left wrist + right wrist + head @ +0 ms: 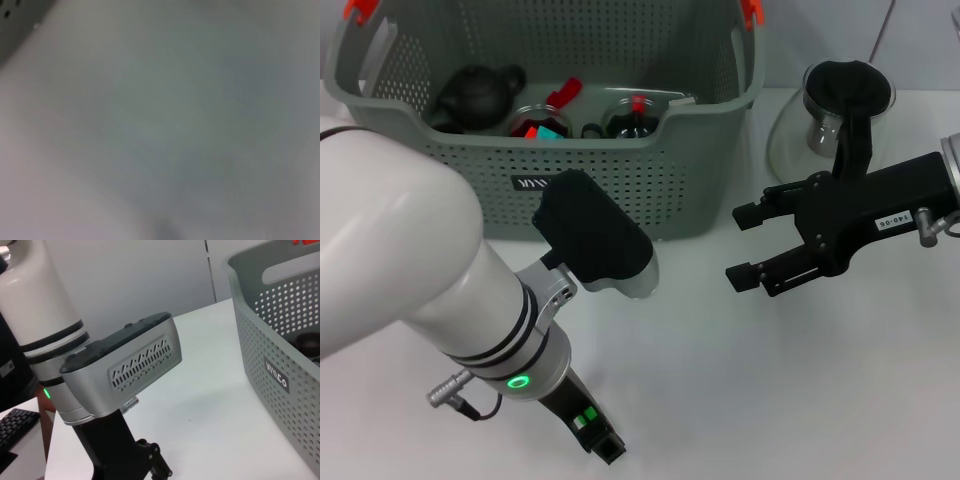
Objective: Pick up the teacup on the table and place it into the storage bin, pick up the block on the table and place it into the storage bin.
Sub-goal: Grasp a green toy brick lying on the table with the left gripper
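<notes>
i see the storage bin [620,190] at 12 o'clock on the table [740,380], holding a dark teapot [475,95]. my right gripper [745,245] hovers empty at 3 o'clock, fingers spread. left gripper [605,445] at 6 o'clock; its fingers i cannot tell.

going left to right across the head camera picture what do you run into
Left arm → its wrist camera housing, in front of the storage bin → right gripper, fingers open → glass pitcher behind it.
</notes>
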